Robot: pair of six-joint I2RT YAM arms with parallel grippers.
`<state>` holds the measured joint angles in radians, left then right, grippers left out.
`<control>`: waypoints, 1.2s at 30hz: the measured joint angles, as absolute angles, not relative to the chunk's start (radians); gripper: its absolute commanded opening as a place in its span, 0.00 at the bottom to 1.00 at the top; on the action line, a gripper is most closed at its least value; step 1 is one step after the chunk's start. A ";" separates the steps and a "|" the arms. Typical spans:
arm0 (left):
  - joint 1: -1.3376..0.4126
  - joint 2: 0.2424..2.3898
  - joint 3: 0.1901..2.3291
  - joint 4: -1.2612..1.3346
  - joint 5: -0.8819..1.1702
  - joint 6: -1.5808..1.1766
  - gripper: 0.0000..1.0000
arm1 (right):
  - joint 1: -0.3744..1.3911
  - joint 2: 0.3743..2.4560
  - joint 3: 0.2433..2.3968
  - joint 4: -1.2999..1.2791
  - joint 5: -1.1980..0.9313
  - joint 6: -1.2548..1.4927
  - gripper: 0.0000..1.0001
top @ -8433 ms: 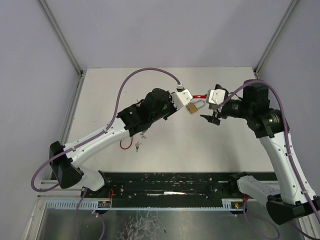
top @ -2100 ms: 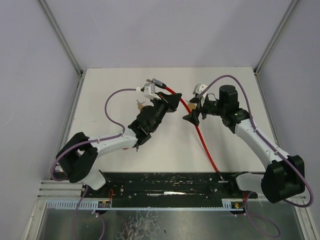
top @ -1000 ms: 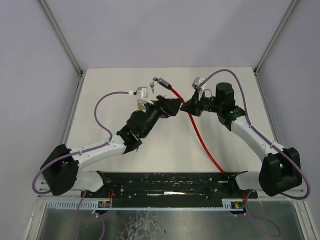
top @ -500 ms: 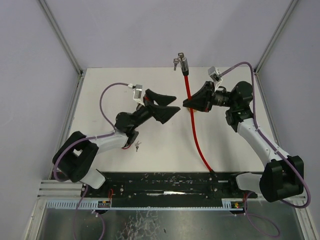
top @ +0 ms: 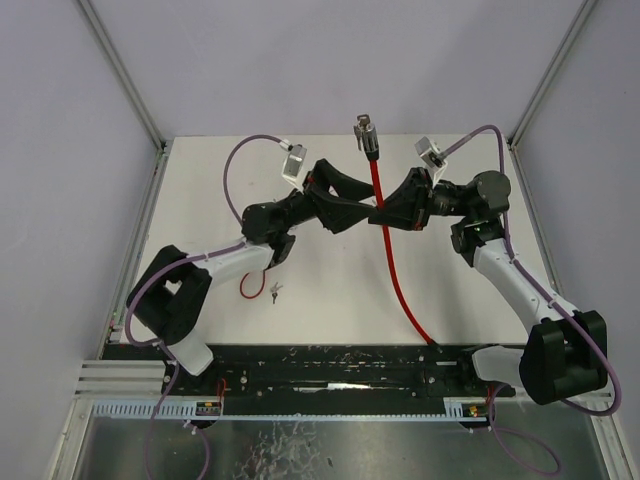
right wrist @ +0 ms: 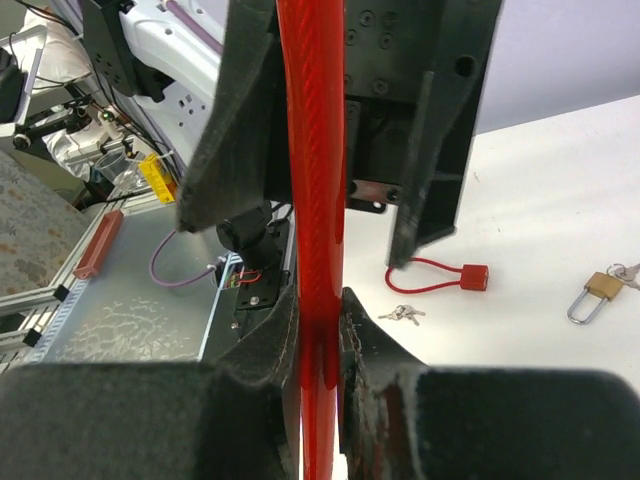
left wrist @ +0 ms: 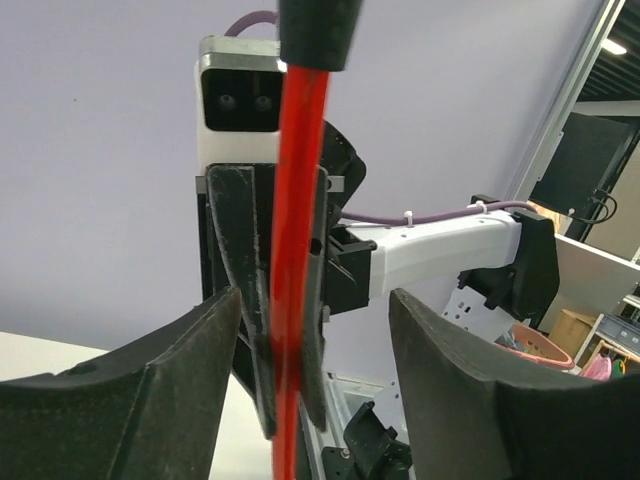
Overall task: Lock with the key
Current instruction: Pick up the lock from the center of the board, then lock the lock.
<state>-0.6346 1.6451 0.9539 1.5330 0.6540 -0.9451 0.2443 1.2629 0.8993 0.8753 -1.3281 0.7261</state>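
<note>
Pinching the red cable (top: 393, 270) in the right gripper (top: 381, 217) above the worktop's (top: 330, 290) middle, probably to keep its lock head (top: 369, 142) and keys (top: 359, 123) raised, with the left gripper (left wrist: 312, 300) wide open astride the cable.

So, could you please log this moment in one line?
right end effector: shut on red cable | left end effector: open, straddling it

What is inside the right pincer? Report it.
The red cable runs through the right pincer, pinched. Its sides where the fingers press are covered.
</note>
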 measured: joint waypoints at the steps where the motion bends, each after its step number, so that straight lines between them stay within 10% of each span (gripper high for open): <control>1: -0.635 1.660 0.972 1.533 0.660 -0.952 0.54 | 0.246 1.263 0.899 0.879 -1.330 0.731 0.00; 6: -0.646 1.716 1.037 1.531 0.680 -0.973 0.41 | 0.263 1.263 0.899 0.876 -1.330 0.733 0.00; 10: -0.657 1.723 1.070 1.531 0.693 -0.970 0.01 | 0.270 1.266 0.899 0.865 -1.333 0.728 0.00; 19: -0.654 1.694 1.049 1.465 0.657 -0.881 0.01 | 0.270 1.256 1.006 0.457 -1.304 0.403 0.83; 25: -0.660 1.481 1.029 1.007 0.354 -0.587 0.01 | 0.265 1.225 1.235 -0.099 -1.017 -0.117 0.97; 36: -0.824 1.367 1.312 0.474 -0.193 -0.246 0.00 | 0.281 1.288 1.501 -0.316 -0.904 -0.291 0.96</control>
<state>-0.8242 1.3674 1.3125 0.4736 -0.1928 -0.2462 0.2806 1.2881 1.5009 -0.3161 -0.9043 -0.2913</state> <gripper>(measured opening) 0.110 0.966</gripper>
